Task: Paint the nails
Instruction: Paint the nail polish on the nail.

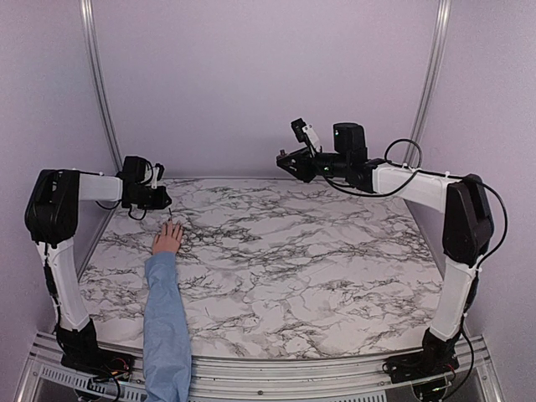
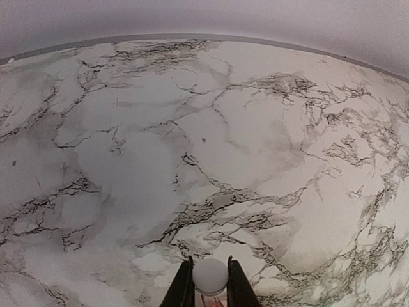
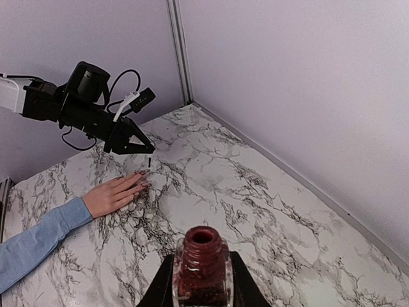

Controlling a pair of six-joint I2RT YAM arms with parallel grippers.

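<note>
Left arm [image 1: 63, 276]: rises upright from near-left base, bends sharply at high elbow, runs forearm level toward right along far-left side.
Left gripper [image 1: 163, 201]: tilts downward, hangs low, fingers [image 2: 182, 289] pinched tight on white-capped brush [image 2: 210, 276].
Right arm [image 1: 456, 276]: climbs from near-right base, leans slightly right, folds at elbow, stretches forearm left and far, well above left arm's level.
Right gripper [image 1: 289, 162]: sits raised at far centre, points left, jaws clamped on both sides of open bottle [image 3: 203, 265].
</note>
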